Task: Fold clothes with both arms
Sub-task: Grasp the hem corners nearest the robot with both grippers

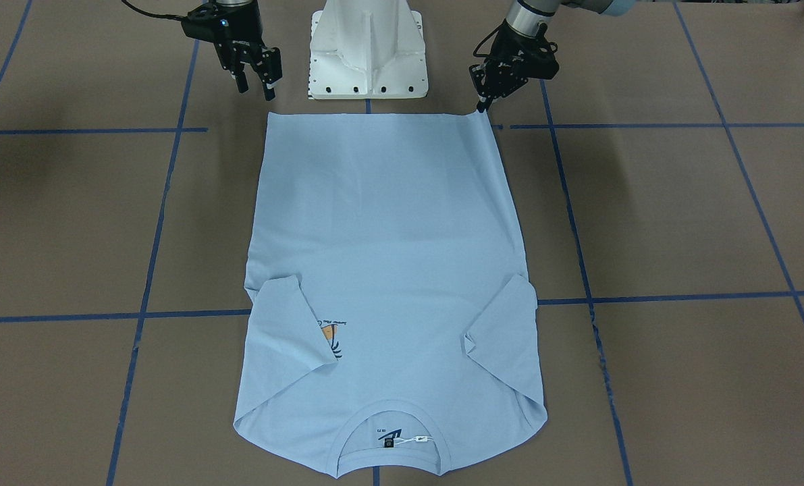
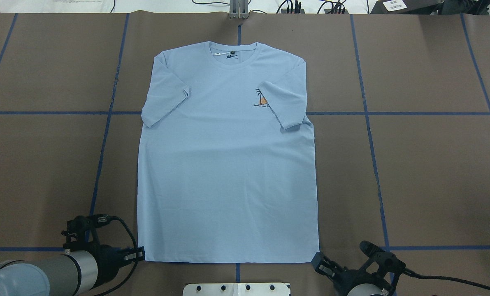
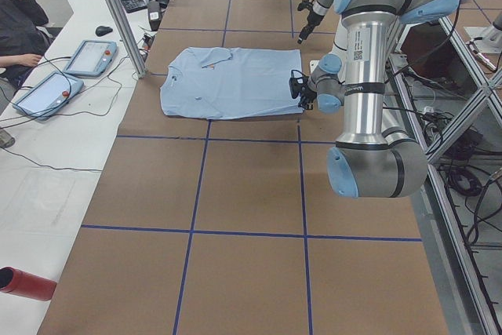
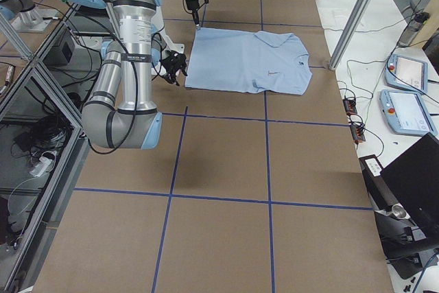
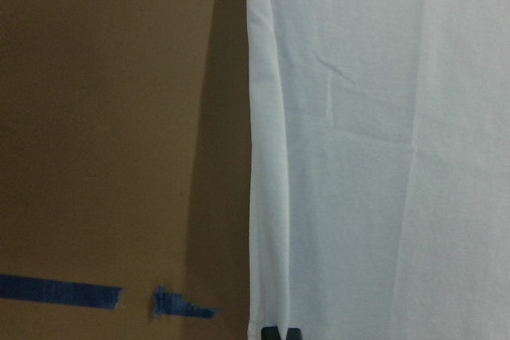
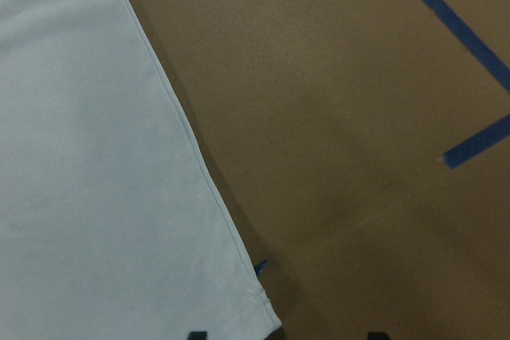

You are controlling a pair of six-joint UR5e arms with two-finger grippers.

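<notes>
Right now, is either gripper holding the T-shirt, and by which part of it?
The left gripper appears to pinch the T-shirt at one hem corner, with its fingertips closed there. The right gripper is open and holds nothing.

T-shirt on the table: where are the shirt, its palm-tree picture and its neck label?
T-shirt (image 2: 228, 172), overhead view, middle of the front.
palm-tree print (image 2: 263, 99), overhead view, orange part beside the folded sleeve.
neck label (image 1: 389, 443), front-facing view, dark square inside the collar.

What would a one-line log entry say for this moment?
T-shirt flat, sleeves folded in | left gripper pinching hem corner | right gripper open by other corner
</notes>
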